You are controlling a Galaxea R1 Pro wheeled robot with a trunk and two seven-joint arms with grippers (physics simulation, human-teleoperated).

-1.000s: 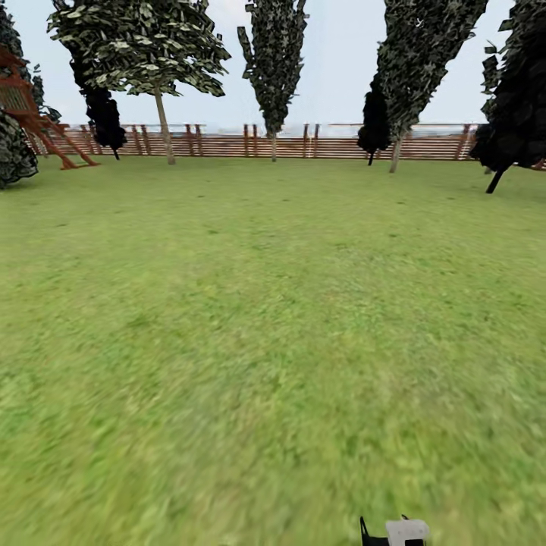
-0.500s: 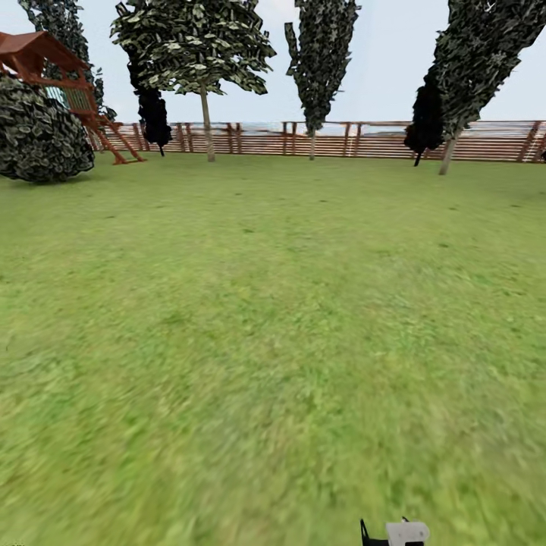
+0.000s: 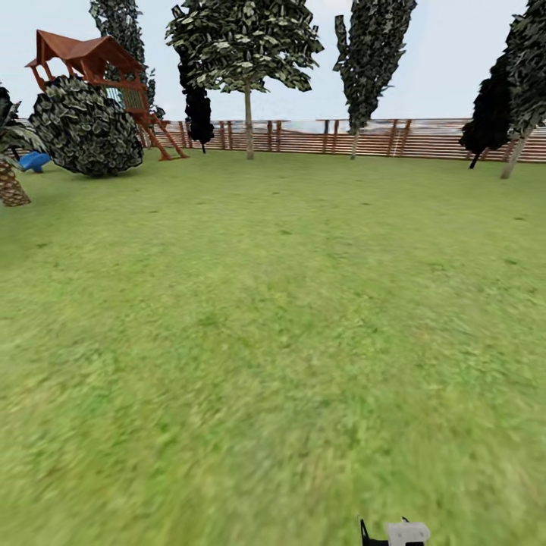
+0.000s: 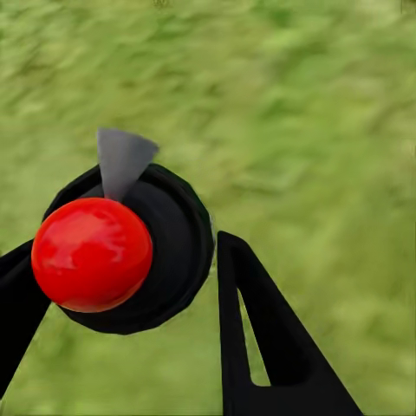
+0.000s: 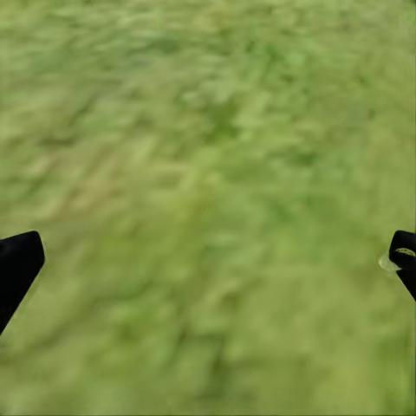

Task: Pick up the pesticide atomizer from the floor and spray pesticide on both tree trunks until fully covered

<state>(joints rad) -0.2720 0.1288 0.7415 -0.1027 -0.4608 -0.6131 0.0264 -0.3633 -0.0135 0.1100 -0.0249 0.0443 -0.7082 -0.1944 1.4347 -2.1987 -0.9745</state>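
**A:** What's around you, biggest things first?

**B:** The lawn (image 3: 273, 326) fills nearly everything ahead of me, open grass all the way to the slatted wooden fence (image 3: 364, 138) along the far edge. In front of that fence stands a tree with a spreading crown (image 3: 244, 42) on a bare, straight trunk (image 3: 248, 130). A narrower leafy tree (image 3: 371, 45) stands to its right, and a black column-shaped tree (image 3: 197, 102) to its left. Far left there is a round bush (image 3: 85, 136), a red-roofed play tower (image 3: 95, 64) behind it, and a scaly palm trunk (image 3: 10, 186) at the edge.

**A:** And your arms?

**B:** Both are low, with the wrist cameras looking at grass. My left gripper (image 4: 130, 286) is clamped on the pesticide atomizer (image 4: 130, 251): a black round body with a red ball on it and a grey wedge-shaped piece beside that, black fingers (image 4: 260, 338) on either side. My right gripper (image 5: 208, 260) has its fingers spread wide, grass between them.

**A:** Room to move?

**B:** Plenty; the trees and fence are well apart from me.
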